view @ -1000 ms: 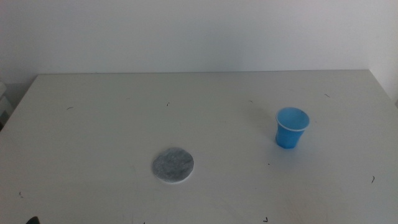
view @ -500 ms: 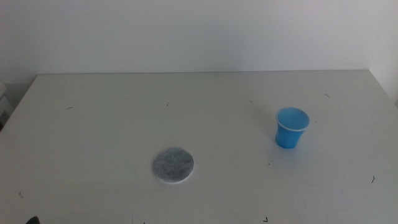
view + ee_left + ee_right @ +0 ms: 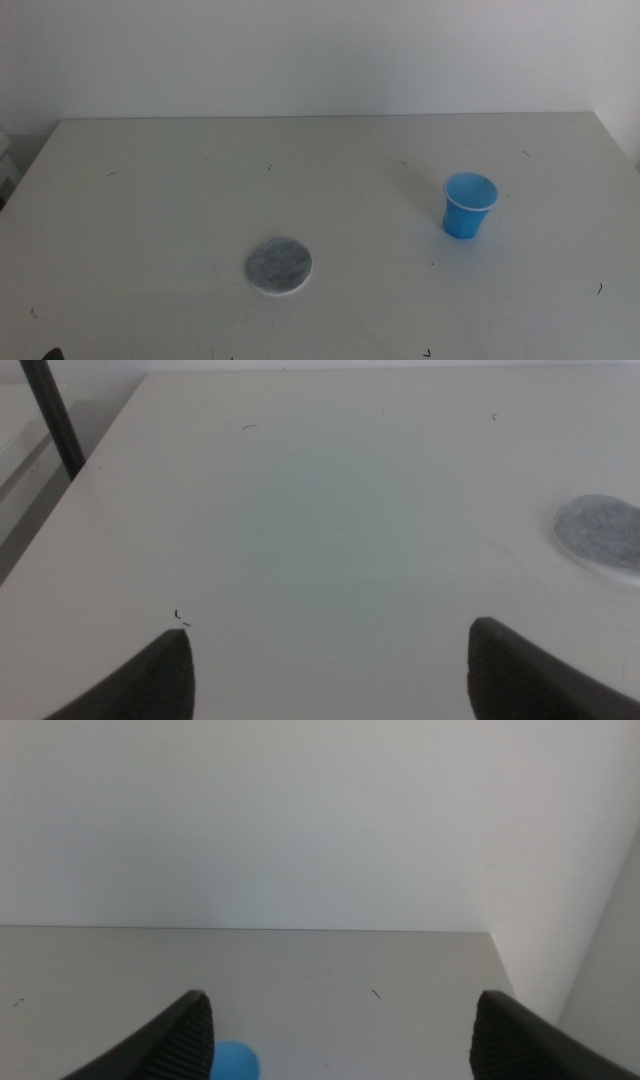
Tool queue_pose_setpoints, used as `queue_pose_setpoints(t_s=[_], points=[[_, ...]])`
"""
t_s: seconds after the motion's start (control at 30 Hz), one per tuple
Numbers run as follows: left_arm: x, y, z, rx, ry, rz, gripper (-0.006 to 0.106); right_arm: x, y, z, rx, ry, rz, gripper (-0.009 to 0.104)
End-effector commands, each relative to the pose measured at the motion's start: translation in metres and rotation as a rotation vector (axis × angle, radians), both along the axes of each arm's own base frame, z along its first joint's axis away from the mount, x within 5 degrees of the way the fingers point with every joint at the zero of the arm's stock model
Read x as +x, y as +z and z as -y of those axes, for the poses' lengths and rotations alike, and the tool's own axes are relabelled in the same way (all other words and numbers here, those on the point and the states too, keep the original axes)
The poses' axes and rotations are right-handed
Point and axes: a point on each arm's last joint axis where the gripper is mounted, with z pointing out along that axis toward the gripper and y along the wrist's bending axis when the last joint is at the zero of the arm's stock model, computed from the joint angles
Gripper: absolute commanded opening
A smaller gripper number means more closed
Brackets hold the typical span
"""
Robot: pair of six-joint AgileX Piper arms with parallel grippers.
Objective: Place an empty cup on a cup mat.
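Note:
The blue cup (image 3: 469, 206) stands upright and empty on the right half of the white table (image 3: 180, 190); a bit of it shows in the right wrist view (image 3: 236, 1062). The grey cup mat (image 3: 278, 265) lies flat near the table's middle front, well to the left of the cup, and shows in the left wrist view (image 3: 603, 532). My left gripper (image 3: 330, 660) is open and empty above the table's front left, short of the mat. My right gripper (image 3: 340, 1030) is open and empty, raised in front of the cup. Only a tip of my left gripper shows in the middle view.
The table's left edge and a dark post (image 3: 52, 415) show in the left wrist view. A white wall (image 3: 320, 50) stands behind the table. Small dark specks mark the tabletop.

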Motion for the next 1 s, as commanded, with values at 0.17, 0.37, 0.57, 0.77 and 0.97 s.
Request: queue_pose_setpoints(t_s=[0.17, 0.37, 0.57, 0.77, 0.97], points=[[0.001, 0.008, 0.001, -0.008, -0.004, 0.084, 0.105, 0.045, 0.042, -0.022, -0.003, 0.081, 0.012, 0.066], [0.001, 0.008, 0.001, -0.008, -0.004, 0.084, 0.105, 0.098, 0.056, -0.029, 0.002, 0.022, -0.211, 0.066], [0.001, 0.008, 0.001, -0.008, -0.004, 0.084, 0.105, 0.138, 0.055, -0.038, 0.022, -0.001, -0.412, 0.066], [0.001, 0.008, 0.001, -0.008, -0.004, 0.084, 0.105, 0.168, 0.039, -0.049, 0.062, 0.013, -0.544, 0.066], [0.001, 0.008, 0.001, -0.008, -0.004, 0.084, 0.105, 0.187, 0.011, -0.057, 0.052, 0.016, -0.646, 0.066]])
